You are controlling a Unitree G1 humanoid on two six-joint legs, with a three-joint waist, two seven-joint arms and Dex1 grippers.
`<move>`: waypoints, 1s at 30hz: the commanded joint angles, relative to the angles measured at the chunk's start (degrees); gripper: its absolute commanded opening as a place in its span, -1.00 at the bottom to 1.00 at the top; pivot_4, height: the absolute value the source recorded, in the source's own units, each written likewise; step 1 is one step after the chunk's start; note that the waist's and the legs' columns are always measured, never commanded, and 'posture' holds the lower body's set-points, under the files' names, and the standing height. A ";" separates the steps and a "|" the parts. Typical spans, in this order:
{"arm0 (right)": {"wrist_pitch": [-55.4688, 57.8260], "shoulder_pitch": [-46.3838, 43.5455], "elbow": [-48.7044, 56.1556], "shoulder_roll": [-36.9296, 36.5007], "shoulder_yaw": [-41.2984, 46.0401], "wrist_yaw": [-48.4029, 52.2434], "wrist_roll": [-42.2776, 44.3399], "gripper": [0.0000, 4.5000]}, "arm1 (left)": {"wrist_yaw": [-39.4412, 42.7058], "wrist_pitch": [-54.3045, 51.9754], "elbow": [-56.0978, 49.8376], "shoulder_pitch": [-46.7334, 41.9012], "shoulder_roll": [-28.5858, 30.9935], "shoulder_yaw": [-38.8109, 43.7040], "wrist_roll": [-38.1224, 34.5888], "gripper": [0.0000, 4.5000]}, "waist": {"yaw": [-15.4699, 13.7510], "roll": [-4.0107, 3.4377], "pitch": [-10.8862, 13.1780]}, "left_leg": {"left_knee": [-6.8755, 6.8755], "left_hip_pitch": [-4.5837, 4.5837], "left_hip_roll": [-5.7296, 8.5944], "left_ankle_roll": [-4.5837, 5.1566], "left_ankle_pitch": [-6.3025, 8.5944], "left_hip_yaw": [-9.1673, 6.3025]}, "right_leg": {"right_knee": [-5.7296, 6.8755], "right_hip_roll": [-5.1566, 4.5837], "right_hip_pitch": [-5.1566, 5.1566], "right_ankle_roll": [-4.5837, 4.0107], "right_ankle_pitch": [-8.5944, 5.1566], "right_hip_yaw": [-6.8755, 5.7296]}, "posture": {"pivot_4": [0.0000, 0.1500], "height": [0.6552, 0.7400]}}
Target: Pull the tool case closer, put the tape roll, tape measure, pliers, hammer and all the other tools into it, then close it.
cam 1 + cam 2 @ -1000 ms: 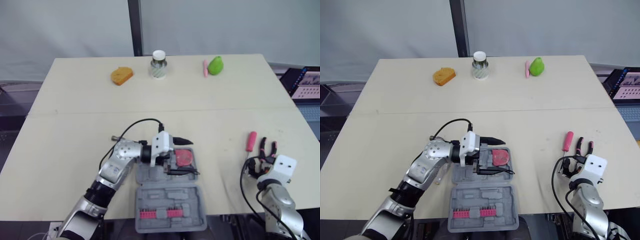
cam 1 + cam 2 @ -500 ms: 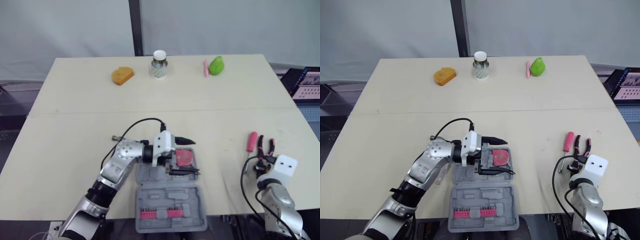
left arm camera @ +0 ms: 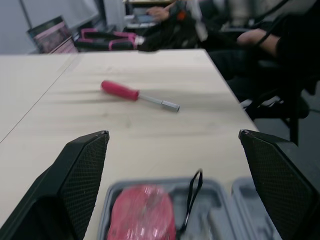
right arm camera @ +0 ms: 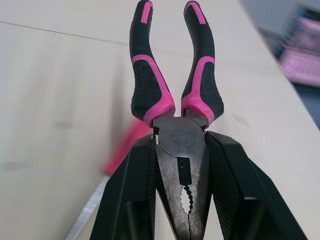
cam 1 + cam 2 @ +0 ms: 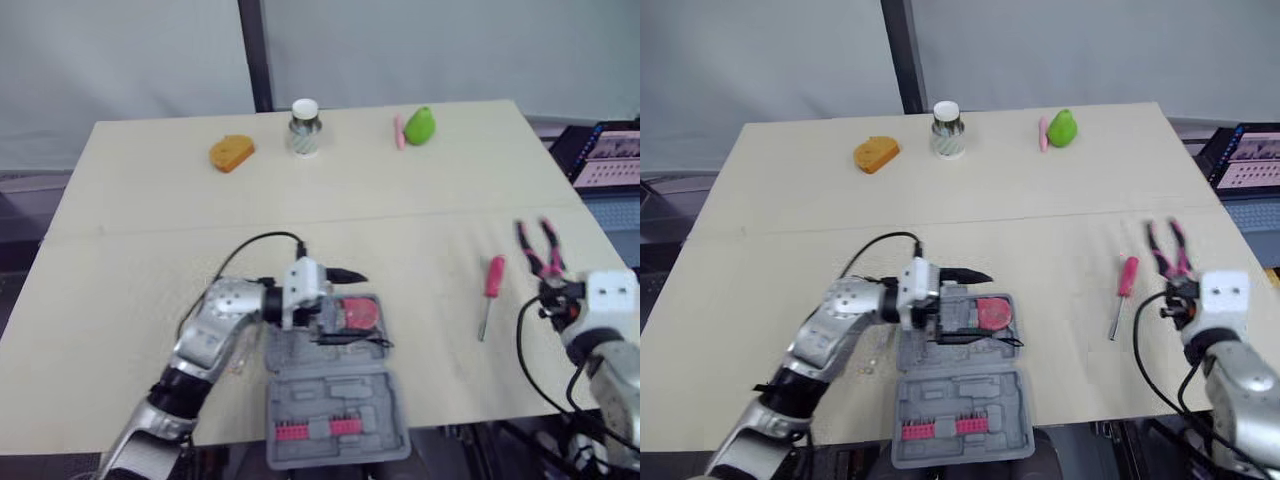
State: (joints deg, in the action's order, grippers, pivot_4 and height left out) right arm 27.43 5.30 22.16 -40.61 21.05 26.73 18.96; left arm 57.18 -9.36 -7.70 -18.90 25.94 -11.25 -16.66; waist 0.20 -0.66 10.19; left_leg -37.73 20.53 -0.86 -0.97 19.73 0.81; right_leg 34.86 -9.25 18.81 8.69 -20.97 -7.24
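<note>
at the near edge of the desk [image 5: 150, 230] the grey tool case [image 5: 335, 390] lies open. left jaws gape wide over it, empty. right wrist view shows right jaws clamping the pliers [image 4: 175, 100] by the steel head. a pink screwdriver [image 5: 490, 290] lies near them; the red tape measure [image 5: 357, 313] sits in the case.

Head eyes look down over the whole bench [image 5: 150, 200]; wrist cameras skim it close, the left sharing the screwdriver [image 3: 137, 96].
</note>
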 commanded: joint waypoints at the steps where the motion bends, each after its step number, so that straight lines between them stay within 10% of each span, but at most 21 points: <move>1: 1.71 -0.81 6.82 -8.87 -5.23 16.28 6.00 -0.57 | -0.29 -0.34 -6.42 6.31 4.56 5.94 -2.41 1.00 | -0.21 0.10 0.09 | 0.02 0.00 0.01 0.00 0.00 -0.01 | -0.04 -0.01 0.00 0.00 0.00 0.02 | 1.00 1.00; 7: 3.23 -15.12 8.43 -18.61 -19.15 30.79 6.87 -0.57 | -4.29 -0.37 -14.86 18.18 8.99 15.47 -3.61 1.00 | -1.69 0.33 0.34 | -0.60 0.43 0.09 0.10 0.04 -0.38 | -0.12 -0.11 -0.09 0.16 0.09 -0.16 | 1.00 1.00; 17: 6.15 -40.09 4.89 -8.18 -46.83 35.20 -7.16 -0.57 | -5.43 8.04 -23.69 48.77 6.58 30.05 -5.07 1.00 | -1.39 0.56 0.50 | -0.51 0.60 0.07 0.07 0.05 -0.43 | -0.33 -0.10 0.00 0.16 0.09 -0.33 | 1.00 1.00; 30: 8.74 -43.46 3.11 -4.25 -55.91 37.54 -15.49 -0.57 | -8.31 12.56 -26.40 58.44 0.92 29.70 -5.07 1.00 | -1.36 0.63 0.46 | -0.54 0.63 0.07 0.08 0.06 -0.43 | -0.25 -0.09 0.04 0.15 0.09 -0.32 | 1.00 1.00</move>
State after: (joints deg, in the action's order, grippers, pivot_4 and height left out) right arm 36.42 -37.02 24.11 -45.52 -35.46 63.62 3.81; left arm 49.41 2.13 -32.65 38.51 27.18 18.72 -21.12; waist -1.15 -0.04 10.65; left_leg -38.28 21.16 -0.79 -0.89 19.79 0.39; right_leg 34.61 -9.34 18.86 8.84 -20.88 -7.55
